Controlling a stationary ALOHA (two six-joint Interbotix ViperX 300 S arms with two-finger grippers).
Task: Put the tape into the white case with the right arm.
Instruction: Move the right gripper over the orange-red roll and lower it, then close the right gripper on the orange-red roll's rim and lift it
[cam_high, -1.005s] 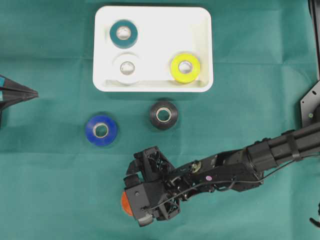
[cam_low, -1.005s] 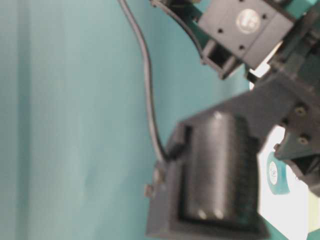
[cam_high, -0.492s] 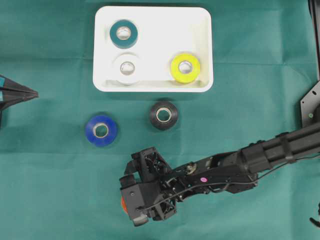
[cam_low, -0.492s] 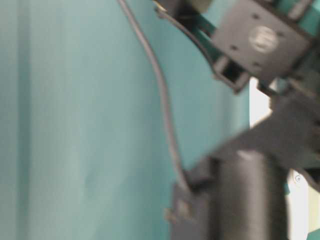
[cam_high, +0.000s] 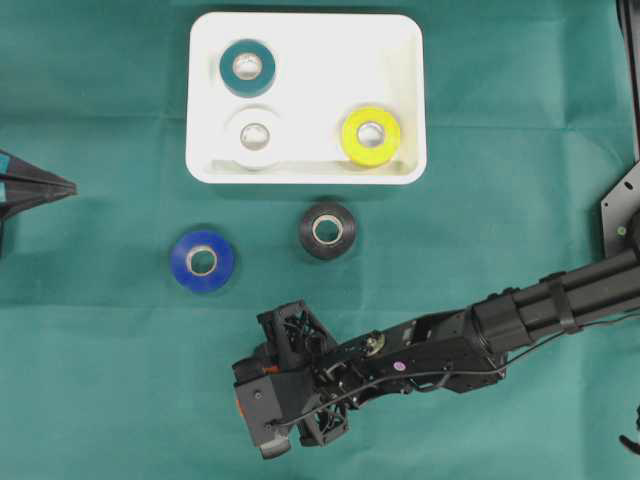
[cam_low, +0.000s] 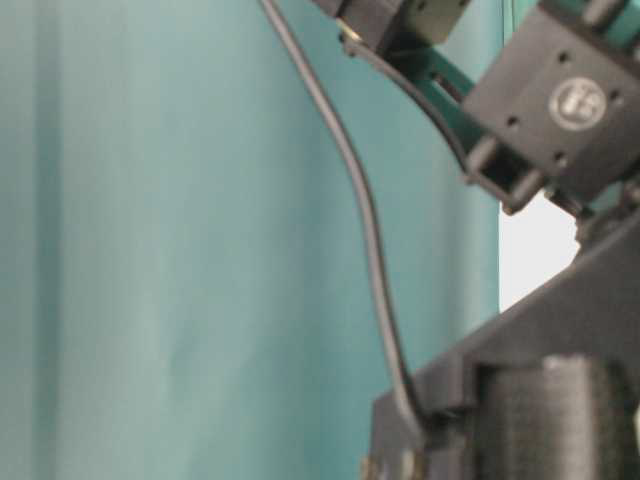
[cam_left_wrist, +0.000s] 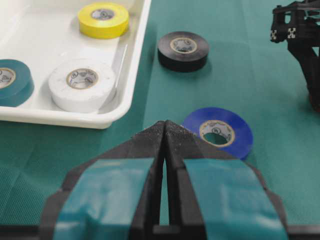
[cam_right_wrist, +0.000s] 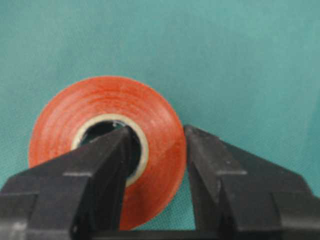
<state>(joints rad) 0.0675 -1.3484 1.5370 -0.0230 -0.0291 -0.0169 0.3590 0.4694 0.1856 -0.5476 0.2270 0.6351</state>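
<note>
Since 1 second ago, the right gripper has stayed in about the same place in the overhead view, and its jaws are now closed from wide onto the orange tape roll (cam_right_wrist: 107, 145). The right gripper (cam_right_wrist: 156, 155) is pinched across 1 wall of the roll: 1 finger sits inside the core, the other against the outer face. The roll lies flat on the green cloth (cam_high: 100, 380), near the bottom edge overhead, at about 7 o'clock from the white case (cam_high: 410, 60) and well apart from it. Its hole axis points straight up; being round, no long axis is shown.

A slip is judged possible, since only 1 wall is gripped and the roll could swing or drop when lifted. The black roll (cam_high: 327, 230) and blue roll (cam_high: 202, 260) lie between it and the case, so a low carry could knock them. The left gripper (cam_left_wrist: 165, 137) is held closed and empty at 9 o'clock.
</note>
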